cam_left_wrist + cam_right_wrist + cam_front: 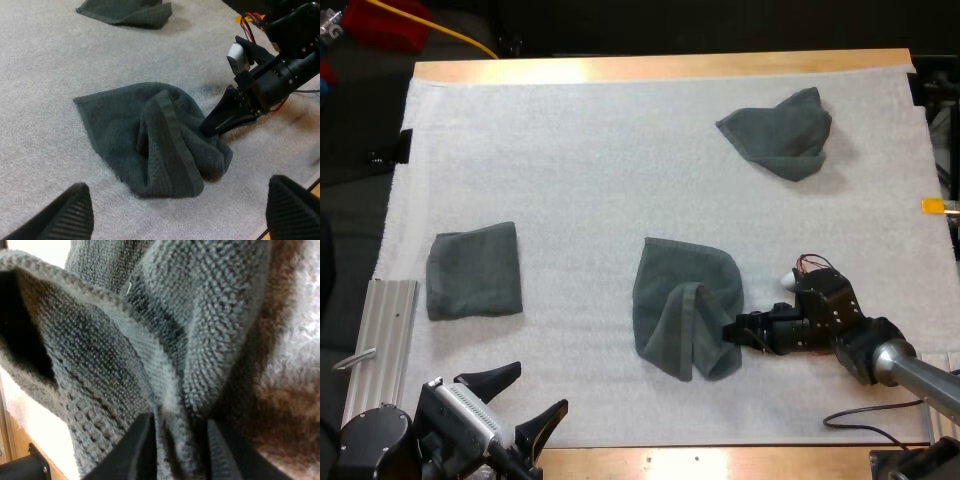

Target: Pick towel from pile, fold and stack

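Where the middle towel (pixel 685 310) bunches into a raised fold at its near right edge, the right gripper (pixel 735 333) pinches that fold between both fingers (in the right wrist view, cloth fills the gap between them). The left gripper (pixel 525 400) hovers spread, holding nothing, over the near left edge of the mat (pixel 590 180). Bare mat lies wide between the middle towel and the folded towel (pixel 473 270), which sits near the mat's left edge. A crumpled towel (pixel 777 132) lies well apart, toward the far right corner. A metal rail (pixel 390 325) sits just left of the mat.
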